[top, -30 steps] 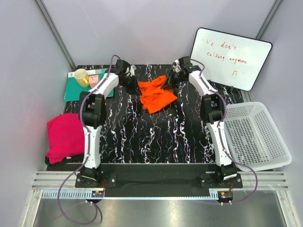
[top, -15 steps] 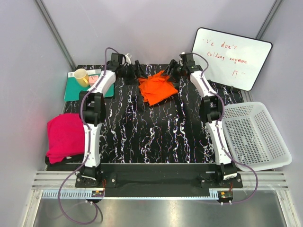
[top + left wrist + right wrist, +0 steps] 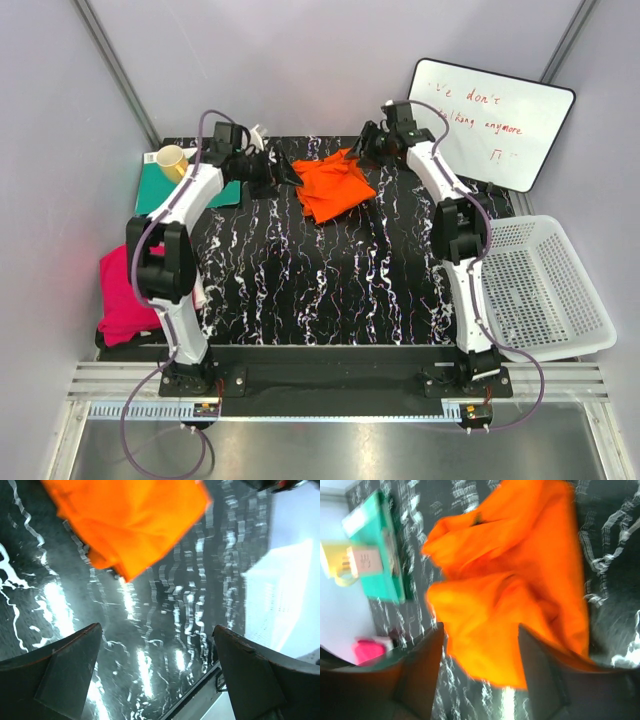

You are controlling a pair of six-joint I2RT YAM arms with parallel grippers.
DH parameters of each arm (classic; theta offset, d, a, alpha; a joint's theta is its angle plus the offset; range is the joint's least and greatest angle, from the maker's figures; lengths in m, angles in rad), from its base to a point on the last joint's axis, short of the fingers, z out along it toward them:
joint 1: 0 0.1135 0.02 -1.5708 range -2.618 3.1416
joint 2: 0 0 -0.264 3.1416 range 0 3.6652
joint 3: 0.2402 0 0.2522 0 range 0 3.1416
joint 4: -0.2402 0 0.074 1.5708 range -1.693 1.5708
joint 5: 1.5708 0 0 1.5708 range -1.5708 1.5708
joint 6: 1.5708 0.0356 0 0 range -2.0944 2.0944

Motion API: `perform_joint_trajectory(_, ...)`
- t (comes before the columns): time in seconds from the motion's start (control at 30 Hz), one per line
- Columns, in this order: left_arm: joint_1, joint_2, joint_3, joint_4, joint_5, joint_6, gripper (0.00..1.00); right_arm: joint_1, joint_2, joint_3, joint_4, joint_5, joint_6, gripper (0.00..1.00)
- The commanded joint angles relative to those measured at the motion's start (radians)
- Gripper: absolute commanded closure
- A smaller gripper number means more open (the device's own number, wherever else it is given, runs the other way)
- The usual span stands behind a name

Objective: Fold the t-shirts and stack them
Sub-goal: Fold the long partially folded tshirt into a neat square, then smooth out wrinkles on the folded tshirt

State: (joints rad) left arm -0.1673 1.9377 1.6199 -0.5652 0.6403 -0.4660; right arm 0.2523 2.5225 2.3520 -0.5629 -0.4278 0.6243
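Soft matt cloth, creased and rumpled, in the orange t-shirt [image 3: 333, 186]; same dull softness in the pink t-shirt [image 3: 118, 300]. Glossy black with white veining on the table top [image 3: 330, 280], throwing back bright glare in the left wrist view. Smooth white perforated plastic in the basket [image 3: 545, 290]. Flat matt teal on the mat [image 3: 150, 196]. Shiny, glaze-like yellow on the mug [image 3: 172, 160]. Smooth, glossy white on the whiteboard [image 3: 490, 110]. Brushed, faintly reflective bare metal in the metal sheet [image 3: 330, 445] at the near edge.
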Motion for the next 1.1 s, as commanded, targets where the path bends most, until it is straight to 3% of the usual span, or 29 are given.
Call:
perform_joint_trajectory(0.0, 0.003, -0.111, -0.008, -0.056, 0.007, 0.046, 0.01, 0.102, -0.166, 0.047, -0.164, 0.061, -0.21, 0.94)
perform_joint_trajectory(0.03, 0.003, -0.109, -0.009, -0.08, 0.006, 0.053, 0.01, 0.119, -0.16, 0.079, -0.192, 0.081, -0.228, 1.0)
perform_joint_trajectory(0.17, 0.003, -0.111, -0.021, -0.14, -0.031, 0.082, 0.01, 0.183, -0.058, 0.17, -0.285, 0.158, -0.281, 1.0)
perform_joint_trajectory(0.33, 0.003, -0.137, -0.046, -0.177, -0.062, 0.104, 0.01, 0.185, 0.088, 0.346, -0.384, 0.141, -0.275, 1.0)
perform_joint_trajectory(0.5, 0.005, -0.161, -0.072, -0.191, -0.086, 0.11, 0.01, 0.183, 0.139, 0.365, -0.387, 0.207, -0.314, 1.0)
perform_joint_trajectory(0.83, 0.008, -0.169, -0.081, -0.232, -0.11, 0.116, 0.01, 0.151, 0.222, 0.431, -0.355, 0.575, -0.324, 1.0)
perform_joint_trajectory(0.97, 0.008, -0.172, -0.089, -0.254, -0.123, 0.124, 0.01, 0.137, 0.24, 0.423, -0.348, 0.551, -0.336, 1.0)
perform_joint_trajectory(1.07, 0.008, -0.18, -0.101, -0.26, -0.143, 0.124, 0.01, 0.142, 0.2, 0.324, -0.365, 0.459, -0.354, 1.0)
